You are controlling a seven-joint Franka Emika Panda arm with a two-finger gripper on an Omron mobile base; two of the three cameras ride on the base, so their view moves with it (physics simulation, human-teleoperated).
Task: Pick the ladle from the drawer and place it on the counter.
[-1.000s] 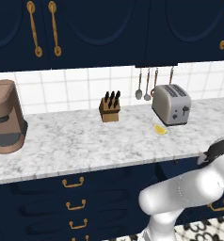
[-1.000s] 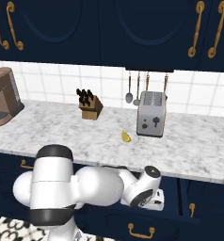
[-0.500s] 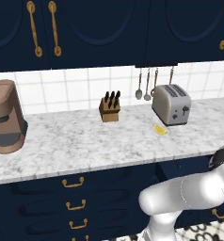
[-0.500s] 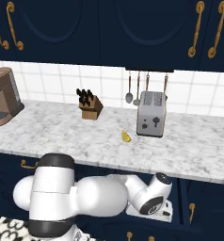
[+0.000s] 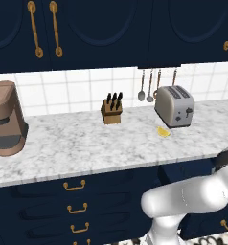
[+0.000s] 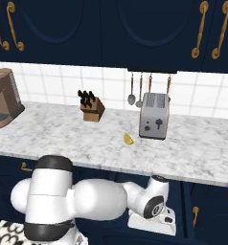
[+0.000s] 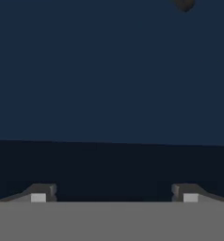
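My gripper (image 7: 114,193) is open, its two dark fingertips (image 7: 38,194) set wide apart with nothing between them. Close ahead of it is a flat navy panel (image 7: 109,80), with a darker band (image 7: 109,169) below and a small brown rounded bit (image 7: 183,4) at the top edge. I cannot tell whether this panel is the drawer. The ladle is hidden. In the right base view my white hand (image 6: 152,221) hangs low before the navy fronts, under the marble counter (image 6: 87,141). The counter (image 5: 87,143) runs across the left base view too.
On the counter stand a brown coffee machine (image 5: 8,124), a knife block (image 5: 112,109), a silver toaster (image 5: 174,105) and a small yellow piece (image 5: 163,131). Spoons (image 5: 149,88) hang on the tiled wall. Narrow navy drawers with brass pulls (image 5: 75,185) lie below, left of my arm.
My hand has sunk lower and slightly right in front of the cabinet fronts, and the elbow has dropped. The jaws stay wide. Nothing on the counter has moved.
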